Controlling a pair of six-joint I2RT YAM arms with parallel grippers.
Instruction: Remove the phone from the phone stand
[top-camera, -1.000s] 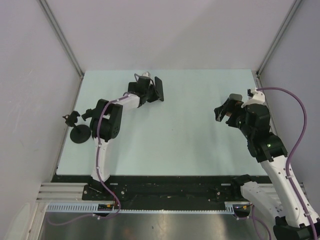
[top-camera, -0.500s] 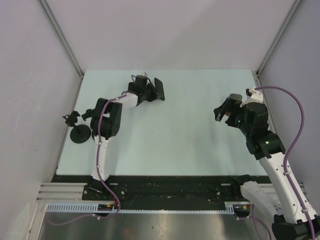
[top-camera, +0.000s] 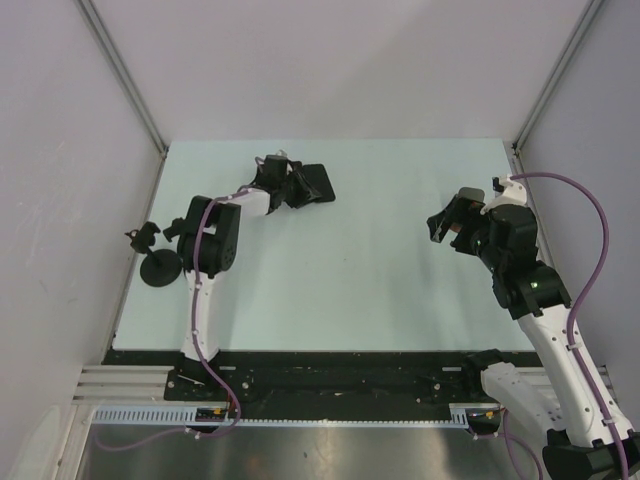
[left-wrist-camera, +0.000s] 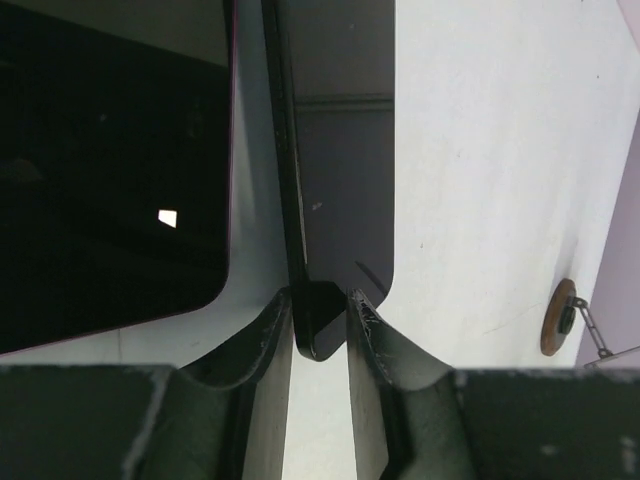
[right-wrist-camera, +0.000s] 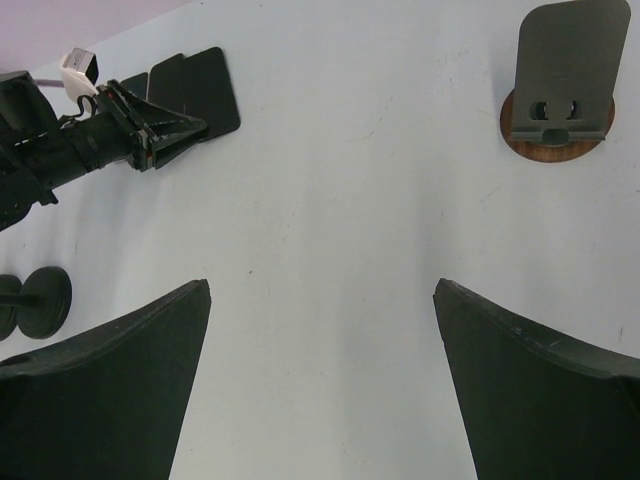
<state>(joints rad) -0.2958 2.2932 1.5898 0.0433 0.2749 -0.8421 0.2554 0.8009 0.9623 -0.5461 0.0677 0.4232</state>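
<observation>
Phone (top-camera: 316, 183) has tipped from nearly edge-on to lying flatter, at the far left-centre of the table (top-camera: 350, 290). It is being let go by the left gripper (left-wrist-camera: 318, 305), whose fingers are opening around its thin end edge. Right gripper (right-wrist-camera: 320, 380) hangs spread wide, holding nothing. Phone stand (right-wrist-camera: 565, 85) sits bare beneath it, well apart from the phone.

Judgement: rigid glassy slab, slick and breakable. A pinch at one end lets it swing, so a hold nearer mid-length would be safer.

Black round-based object (top-camera: 160, 268) stands at the table's left edge, likely out of the path.
</observation>
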